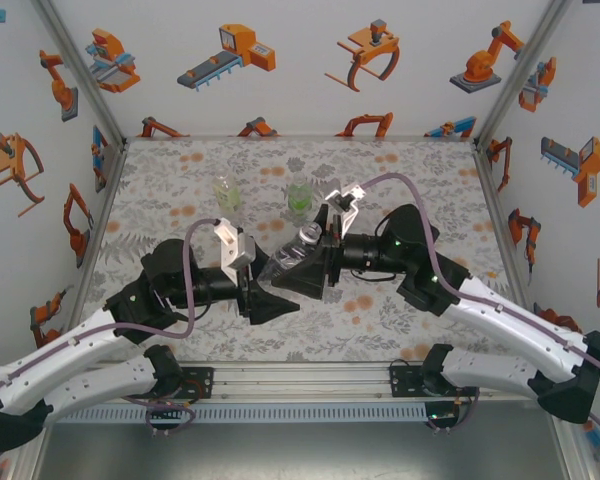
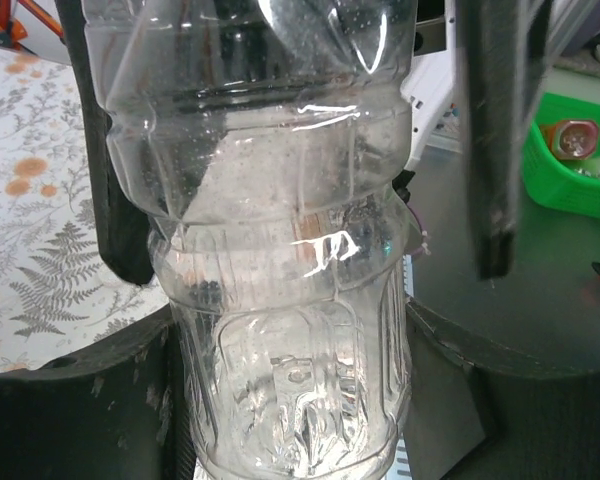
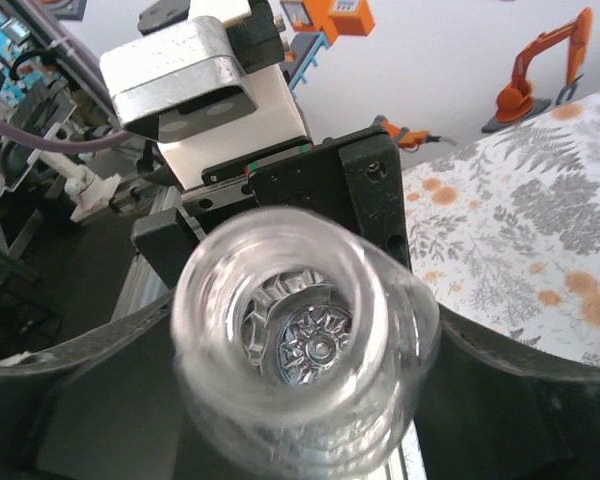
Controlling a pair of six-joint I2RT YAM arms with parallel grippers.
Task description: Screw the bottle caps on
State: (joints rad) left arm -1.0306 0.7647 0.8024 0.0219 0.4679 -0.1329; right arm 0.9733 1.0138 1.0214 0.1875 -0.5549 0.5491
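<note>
A colourless bottle (image 1: 292, 256) hangs tilted above the table's middle, between both arms. My left gripper (image 1: 278, 286) is shut on its lower body; in the left wrist view the bottle (image 2: 290, 250) sits between the dark fingers (image 2: 130, 400) with its sides against them. My right gripper (image 1: 310, 252) stands round the neck end, open: one of its fingers (image 2: 490, 130) is off the bottle's side. The right wrist view looks down the bare, blurred mouth (image 3: 305, 340), with no cap on it. The bottle caps are out of view.
At the back stand a bottle with yellowish liquid (image 1: 226, 192) and one with green liquid (image 1: 299, 196); their tops are too small to read. A floral cloth (image 1: 180, 190) covers the table, between patterned walls. A metal rail (image 1: 300, 378) runs along the near edge.
</note>
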